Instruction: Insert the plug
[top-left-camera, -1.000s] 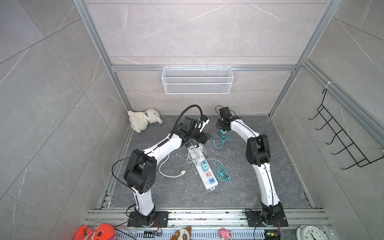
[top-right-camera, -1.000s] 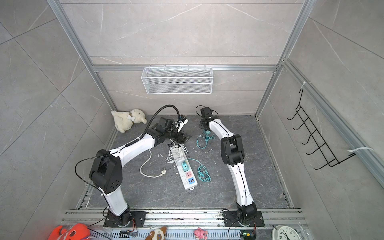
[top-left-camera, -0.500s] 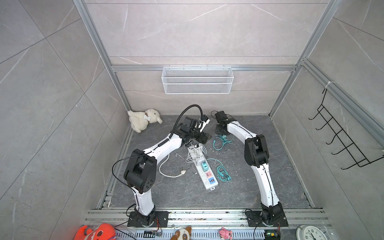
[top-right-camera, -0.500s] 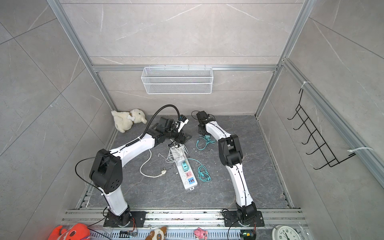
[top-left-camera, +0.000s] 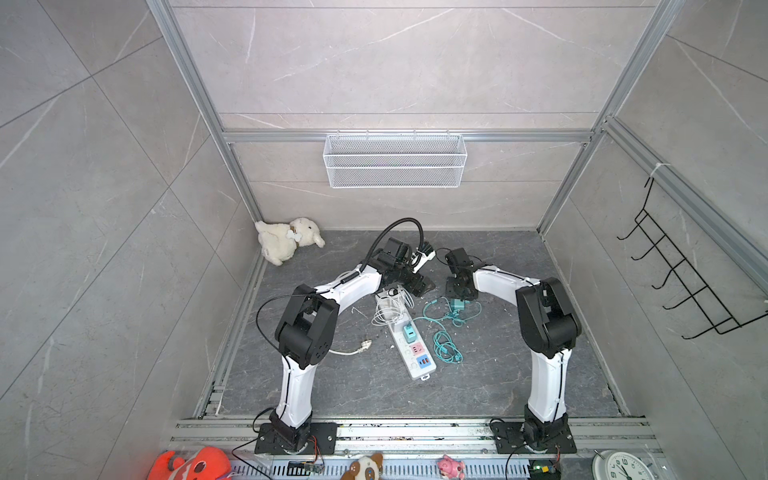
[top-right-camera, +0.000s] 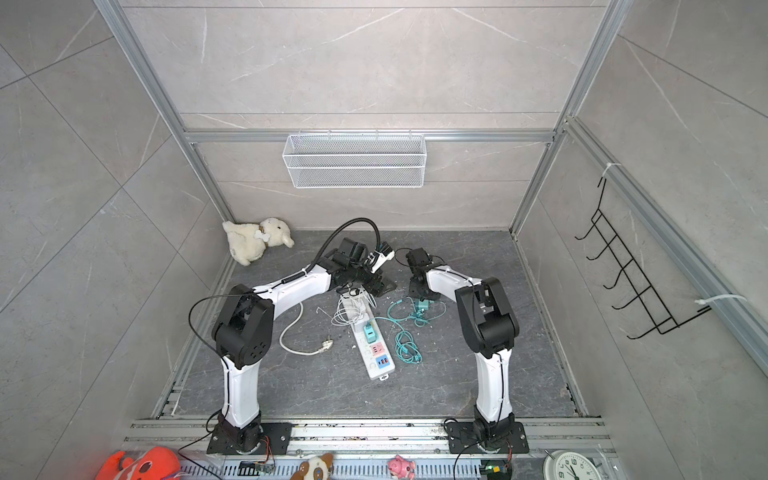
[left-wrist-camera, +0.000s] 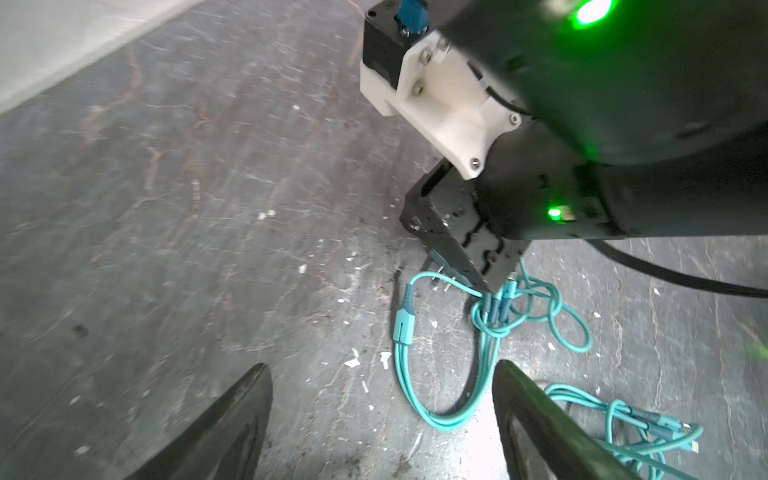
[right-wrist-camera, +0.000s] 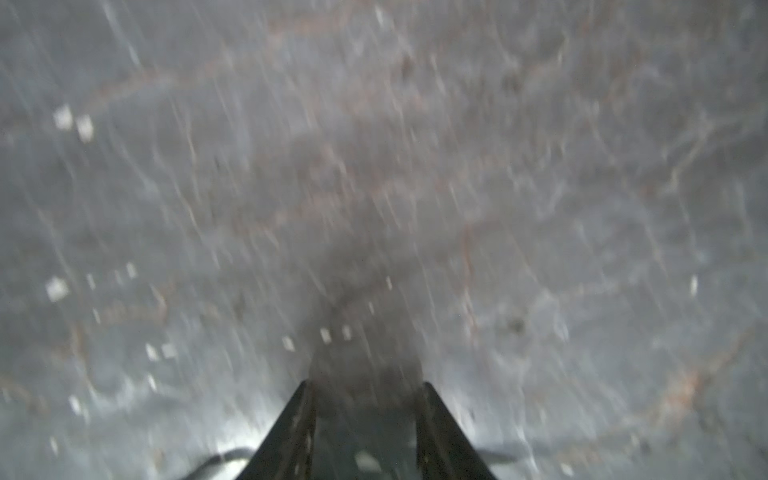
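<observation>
Since a second ago the right arm (top-left-camera: 498, 282) has swung forward and down from the back of the floor (top-left-camera: 498, 374), so the right gripper (top-left-camera: 457, 292) now hangs over the teal tangle. The left arm (top-left-camera: 353, 286) has also shifted, to the right.

In both top views the right gripper (top-right-camera: 419, 293) points down at the teal plug (top-left-camera: 457, 306) (top-right-camera: 422, 306). The plug sits at its tips, near the far end of the white power strip (top-left-camera: 417, 372) (top-right-camera: 376, 368) and to its right. The left gripper (top-left-camera: 419, 286) (top-right-camera: 382, 286) hovers just beside it, over a white cable bundle (top-left-camera: 390, 309) at that far end. Teal, pink and blue adapters (top-left-camera: 417, 348) sit in the strip. A teal cable (top-left-camera: 446, 349) trails from the plug to a coil just right of the strip. A white cord (top-left-camera: 365, 344) lies left of the strip, apart from it.

In the left wrist view the left gripper (left-wrist-camera: 380, 365) has its fingers (left-wrist-camera: 232, 419) spread wide, with nothing between them but bare floor. A loop of teal cable (left-wrist-camera: 415, 399) lies beyond. Ahead, the right gripper (left-wrist-camera: 457, 272) pinches the teal plug (left-wrist-camera: 438, 262). Two metal prongs (left-wrist-camera: 439, 282) jut out beneath, close to the floor; whether they touch it I cannot tell.

The right wrist view is badly blurred. The right gripper (right-wrist-camera: 367, 384) shows its fingers (right-wrist-camera: 291, 432) drawn to a narrow gap, with a dim teal-grey shape between them.
</observation>
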